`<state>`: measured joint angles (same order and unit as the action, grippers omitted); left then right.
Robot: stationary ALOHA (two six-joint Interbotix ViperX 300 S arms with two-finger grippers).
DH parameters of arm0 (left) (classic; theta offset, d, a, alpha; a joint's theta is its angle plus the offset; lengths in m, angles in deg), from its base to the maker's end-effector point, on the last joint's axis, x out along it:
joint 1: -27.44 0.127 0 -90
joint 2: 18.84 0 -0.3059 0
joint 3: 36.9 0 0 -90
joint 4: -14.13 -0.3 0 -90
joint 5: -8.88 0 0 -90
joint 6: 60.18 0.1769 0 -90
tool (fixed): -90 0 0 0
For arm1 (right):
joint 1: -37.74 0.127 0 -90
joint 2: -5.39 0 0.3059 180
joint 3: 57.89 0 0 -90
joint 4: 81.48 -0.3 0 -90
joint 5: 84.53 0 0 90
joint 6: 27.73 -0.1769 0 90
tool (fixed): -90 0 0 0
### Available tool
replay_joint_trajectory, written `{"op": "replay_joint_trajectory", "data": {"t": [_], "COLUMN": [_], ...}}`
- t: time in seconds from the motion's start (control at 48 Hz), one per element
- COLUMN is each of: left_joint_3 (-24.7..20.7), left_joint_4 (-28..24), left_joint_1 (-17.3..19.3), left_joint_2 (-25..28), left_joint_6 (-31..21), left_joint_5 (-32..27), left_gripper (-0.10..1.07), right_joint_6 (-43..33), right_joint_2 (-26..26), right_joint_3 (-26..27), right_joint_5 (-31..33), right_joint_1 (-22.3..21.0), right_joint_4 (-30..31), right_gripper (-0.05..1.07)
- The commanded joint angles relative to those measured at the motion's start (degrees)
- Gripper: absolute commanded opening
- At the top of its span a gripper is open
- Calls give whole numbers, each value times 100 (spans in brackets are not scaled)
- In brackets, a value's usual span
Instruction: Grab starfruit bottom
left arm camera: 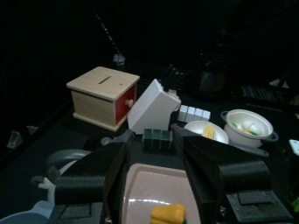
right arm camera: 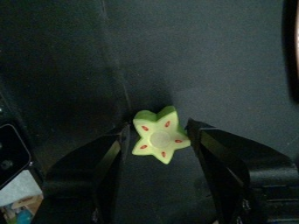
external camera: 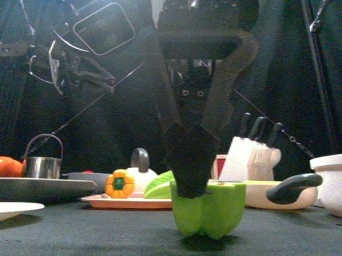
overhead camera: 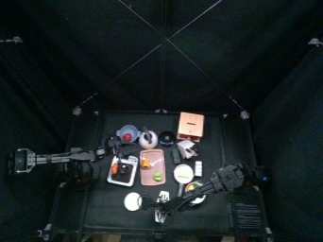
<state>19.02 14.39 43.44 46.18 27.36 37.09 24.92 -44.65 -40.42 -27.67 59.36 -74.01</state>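
Nearest: starfruit [external camera: 210, 208] on the black surface [right arm camera: 211, 70], near front edge | right gripper [right arm camera: 163, 140] jaws apart, straddling it, not yet clamped | advice: jaws kept low, closed squarely on lower sides | left gripper [left arm camera: 158, 162] parked open over pink tray [left arm camera: 158, 188]

— What carries everything?

— A small black table [overhead camera: 94, 203]. Its front left corner is bare.

— What lies on it?

— A wooden box [overhead camera: 192, 124] sits near the back edge, right of the middle. A pink tray [overhead camera: 153, 165] lies at the centre. A white plate [overhead camera: 134, 199] rests near the front edge, left of the middle, and a white bowl [overhead camera: 184, 173] sits just right of the tray.

— And toward the front middle?

— A green starfruit [right arm camera: 159, 136] stands on the tabletop there, near the front edge.
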Motion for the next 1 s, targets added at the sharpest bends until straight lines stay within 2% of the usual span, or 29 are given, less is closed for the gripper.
{"op": "replay_joint_trajectory", "data": {"t": [0.0,0.354,0.667,0.979], "left_joint_3": [-70,-70,-62,-62], "left_joint_4": [9,0,0,-9], "left_joint_1": [26,18,18,18], "left_joint_2": [-18,-18,-18,-18], "left_joint_6": [9,9,9,9], "left_joint_5": [26,26,26,26], "left_gripper": [80,80,80,80], "right_joint_6": [9,0,0,-105], "right_joint_2": [-105,-70,-123,-659], "right_joint_3": [53,-70,-79,-79], "right_joint_5": [-53,-167,-149,-26], "right_joint_1": [-26,-26,-35,-44], "right_joint_4": [0,-9,26,360], "right_gripper": [89,86,70,68]}}
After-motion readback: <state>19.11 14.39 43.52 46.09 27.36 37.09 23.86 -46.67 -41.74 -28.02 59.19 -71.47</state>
